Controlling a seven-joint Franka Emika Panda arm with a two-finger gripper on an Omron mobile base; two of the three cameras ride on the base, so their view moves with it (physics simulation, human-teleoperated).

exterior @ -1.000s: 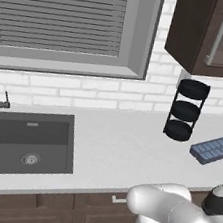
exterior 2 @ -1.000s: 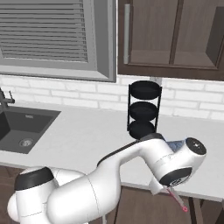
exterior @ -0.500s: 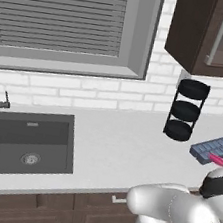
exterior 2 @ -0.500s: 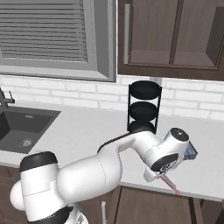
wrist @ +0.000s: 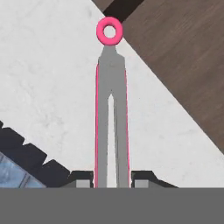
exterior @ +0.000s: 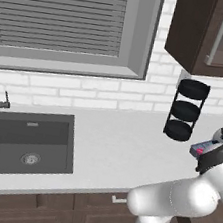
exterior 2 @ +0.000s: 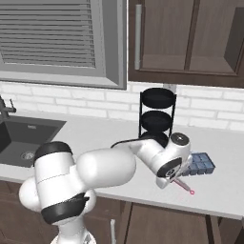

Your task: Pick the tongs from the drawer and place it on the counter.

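My gripper (wrist: 113,179) is shut on the tongs (wrist: 111,113), whose grey arms run between my fingertips (wrist: 83,178) out to a pink ring end. They hang low over the pale counter (wrist: 48,78), close to its front edge. In the right base view the gripper (exterior 2: 174,179) sits at the counter's (exterior 2: 220,190) front right, and the tongs (exterior 2: 184,187) slant down from it with the pink tip above the surface.
A blue-grey ice cube tray (exterior 2: 198,164) lies just behind the hand and shows again as the ice tray (wrist: 17,168). A black three-tier rack (exterior 2: 157,116) stands at the wall. The dark sink (exterior: 26,138) is far left. Dark wood (wrist: 183,57) lies past the counter edge.
The hand has come up from below the counter's front edge and moved in over the counter beside the ice tray, still carrying the tongs.
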